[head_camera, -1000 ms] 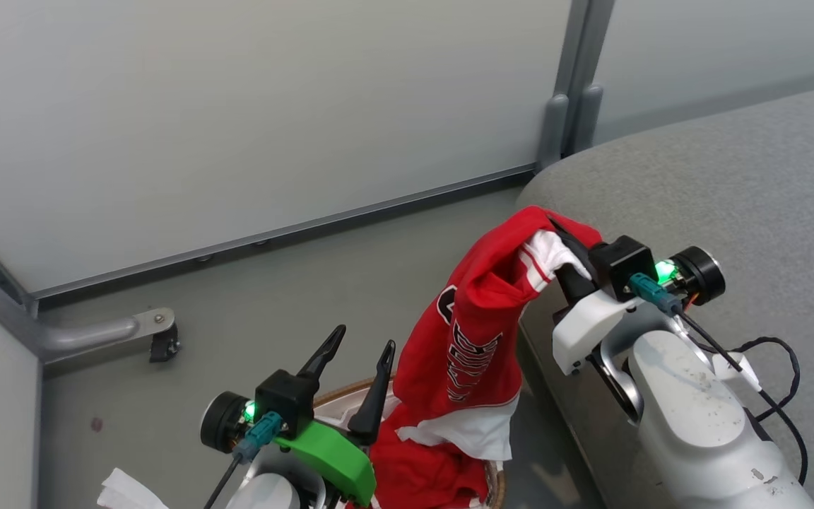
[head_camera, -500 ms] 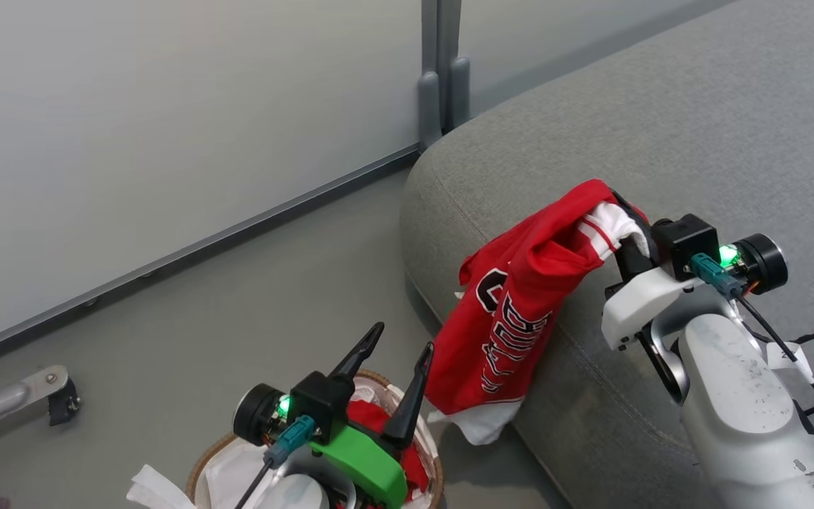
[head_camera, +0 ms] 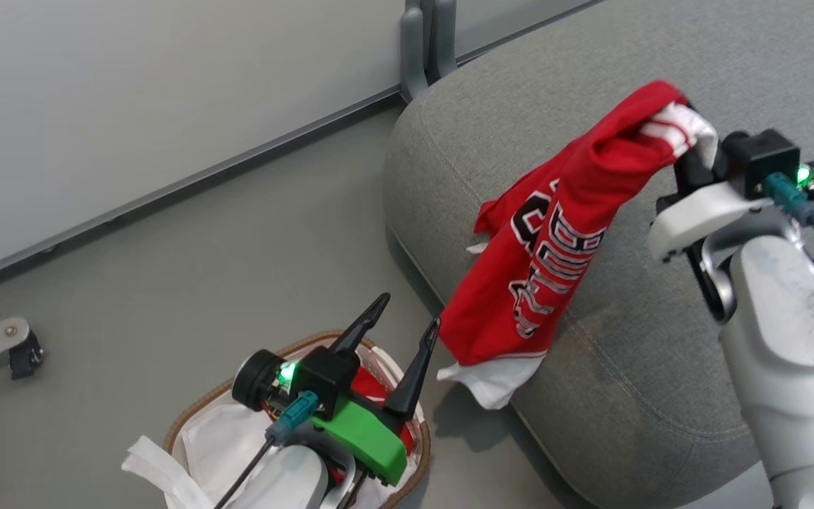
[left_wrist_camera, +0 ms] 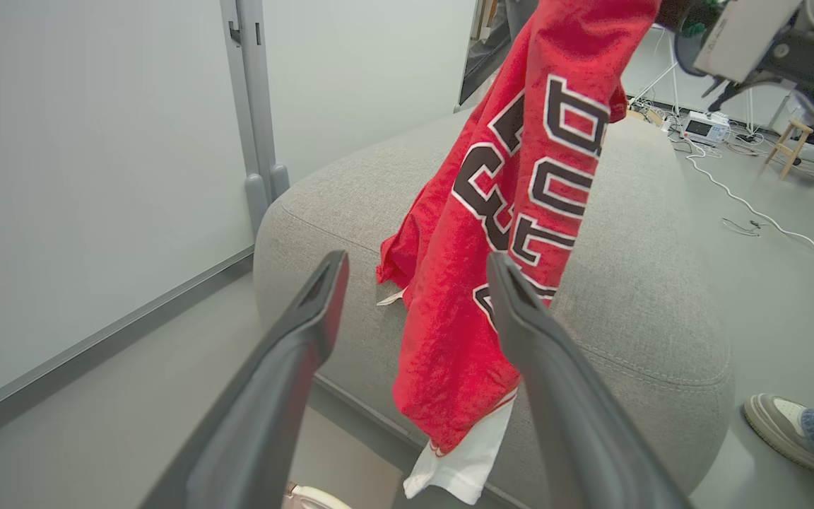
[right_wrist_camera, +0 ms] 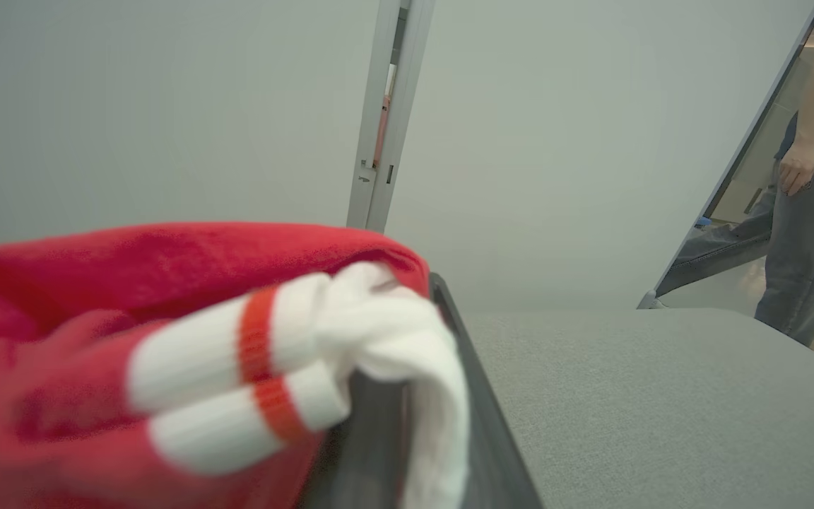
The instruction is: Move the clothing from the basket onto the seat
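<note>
Clothing — a red jersey — hangs from the right gripper, which is clamped on its white-trimmed edge. Its long axis runs down and to the left of that hand, the hem dangling past the front of the seat. The seat lies directly under this hand, wide and flat — likely room to lower. The left gripper, spread and empty, hovers over the basket.

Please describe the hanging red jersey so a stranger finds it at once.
Find the big grey seat. Over its edge the right gripper pinches a red jersey by its white trim. Unlike the red cloth in the basket, it is held up and shows black-and-white letters.
</note>
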Robot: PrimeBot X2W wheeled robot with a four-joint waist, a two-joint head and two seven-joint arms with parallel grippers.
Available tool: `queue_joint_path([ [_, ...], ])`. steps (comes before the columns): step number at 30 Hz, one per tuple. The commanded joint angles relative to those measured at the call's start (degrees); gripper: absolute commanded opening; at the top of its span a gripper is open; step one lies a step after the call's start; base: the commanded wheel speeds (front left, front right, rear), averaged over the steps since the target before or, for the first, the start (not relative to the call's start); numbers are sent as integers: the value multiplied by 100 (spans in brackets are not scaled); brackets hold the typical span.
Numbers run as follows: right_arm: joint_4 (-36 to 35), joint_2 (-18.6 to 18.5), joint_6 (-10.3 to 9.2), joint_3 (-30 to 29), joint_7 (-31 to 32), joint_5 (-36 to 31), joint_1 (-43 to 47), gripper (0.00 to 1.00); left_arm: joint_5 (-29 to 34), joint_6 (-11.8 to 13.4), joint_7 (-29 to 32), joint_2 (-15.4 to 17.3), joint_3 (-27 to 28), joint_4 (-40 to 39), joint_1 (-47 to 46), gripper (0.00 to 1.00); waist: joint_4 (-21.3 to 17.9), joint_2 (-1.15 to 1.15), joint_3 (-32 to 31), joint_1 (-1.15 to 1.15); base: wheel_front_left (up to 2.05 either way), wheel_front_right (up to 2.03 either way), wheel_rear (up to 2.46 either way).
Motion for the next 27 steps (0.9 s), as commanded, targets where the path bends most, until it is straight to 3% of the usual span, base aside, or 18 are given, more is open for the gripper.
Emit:
queue_joint_path([
  [1, -46, -90, -8, -58, -12, -20, -314, 0, 40, -15, -3, 87, 35, -34, -158, 100, 269, 0, 464, 0, 0, 0, 0],
  [11, -94, -1070, -8, -651, -12, -282, -2380, 0, 237, -16, -3, 324, 21, -245, -791, 100, 725, 0, 1612, 0, 0, 0, 0],
  [17, 279, -1488, -8, -1010, 8, -465, -2923, 0, 313, -16, -3, 346, -8, -364, -1100, 100, 1000, 0, 2172, 0, 0, 0, 0],
  [21, 647, -1519, -8, -1131, 1, -552, -3003, 0, 341, -16, -3, 412, 42, -410, -1237, 100, 1065, 0, 2539, 0, 0, 0, 0],
  [27, 1098, -1251, -8, -1416, -8, -646, -2628, 0, 433, -16, -3, 507, 132, -472, -1367, 100, 1073, 0, 2971, 0, 0, 0, 0],
])
